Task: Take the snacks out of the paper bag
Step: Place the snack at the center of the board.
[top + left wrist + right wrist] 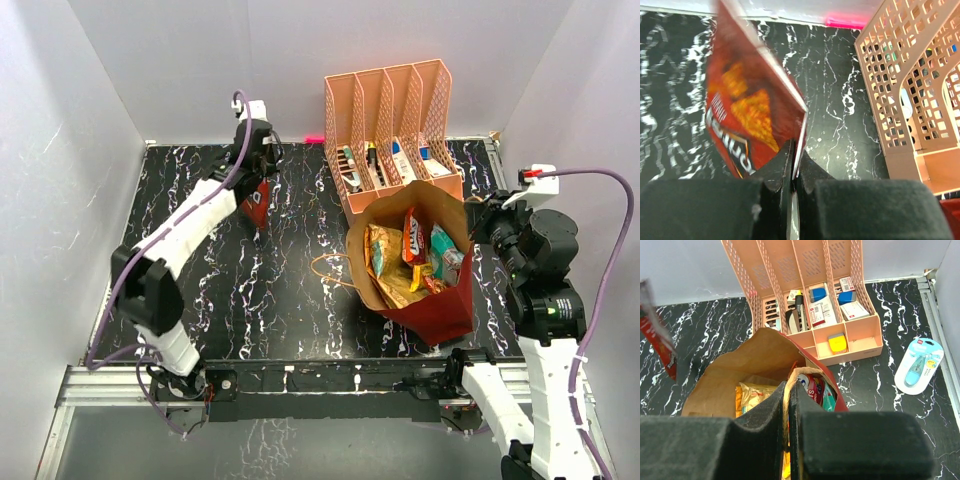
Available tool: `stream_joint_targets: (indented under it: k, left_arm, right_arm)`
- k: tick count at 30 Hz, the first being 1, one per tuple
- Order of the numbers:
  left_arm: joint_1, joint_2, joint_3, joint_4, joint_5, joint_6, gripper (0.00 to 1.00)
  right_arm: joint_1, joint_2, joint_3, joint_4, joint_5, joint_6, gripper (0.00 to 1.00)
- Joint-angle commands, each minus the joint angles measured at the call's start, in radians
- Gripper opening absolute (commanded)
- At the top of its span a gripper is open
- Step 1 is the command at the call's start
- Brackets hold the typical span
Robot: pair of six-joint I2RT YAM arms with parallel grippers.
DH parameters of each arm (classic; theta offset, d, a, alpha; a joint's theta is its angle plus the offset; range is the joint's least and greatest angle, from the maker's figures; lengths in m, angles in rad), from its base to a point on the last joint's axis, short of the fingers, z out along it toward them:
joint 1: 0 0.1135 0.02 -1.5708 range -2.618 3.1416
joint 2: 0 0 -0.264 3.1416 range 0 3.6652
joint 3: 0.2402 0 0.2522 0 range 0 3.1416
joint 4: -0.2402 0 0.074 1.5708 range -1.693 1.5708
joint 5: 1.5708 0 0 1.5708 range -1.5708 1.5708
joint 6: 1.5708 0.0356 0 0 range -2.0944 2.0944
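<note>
Left tool (794,167) is pinched tight on the edge of a red chip packet (747,110). The packet is out of the bag, held over the far left of the bench (280,320), its long side running straight away from the fingertips.

Over on the right, the paper bag (440,310) stands open just in front of the peach organizer (395,110). The rest of the snacks (410,255) are down inside it: gold, red and teal packets standing on end, mouths up. The right tool (788,390) is closed on the bag's right rim, right where the twine handle loops, so I'd say it's holding the bag steady.

Here's what matters for the next move: the packet hangs well apart from the bag, off to the bag's left, with bare bench directly under it. I'd expect a short drop and a release.

After that, the other snacks lie to the left tool's right. The right arm is nearer them, but it's busy with the bag, so the left arm will likely reach back across.
</note>
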Motion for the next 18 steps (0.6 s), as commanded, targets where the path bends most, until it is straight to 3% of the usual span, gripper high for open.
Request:
stream_joint_targets:
  k: [1,6,9,13,18]
  left_arm:
    - [0.049,0.112,0.175,0.051,0.213,-0.097,0.00]
    - [0.098,0.257,0.372,0.020,0.283,-0.146,0.00]
    - [0.163,0.291,0.369,0.028,0.347,-0.212,0.00]
    - [0.292,0.281,0.227,0.081,0.437,-0.296,0.00]
    - [0.442,0.217,-0.143,0.321,0.532,-0.317,0.00]
  right_arm:
    - [-0.005,0.009,0.019,0.058,0.004,-0.016,0.08]
    - [-0.005,0.008,0.002,0.060,0.013,-0.016,0.08]
    - [-0.006,0.014,-0.001,0.063,0.005,-0.013,0.08]
    - [-0.005,0.022,0.007,0.066,-0.003,-0.013,0.08]
    - [-0.005,0.015,-0.010,0.080,-0.010,-0.011,0.08]
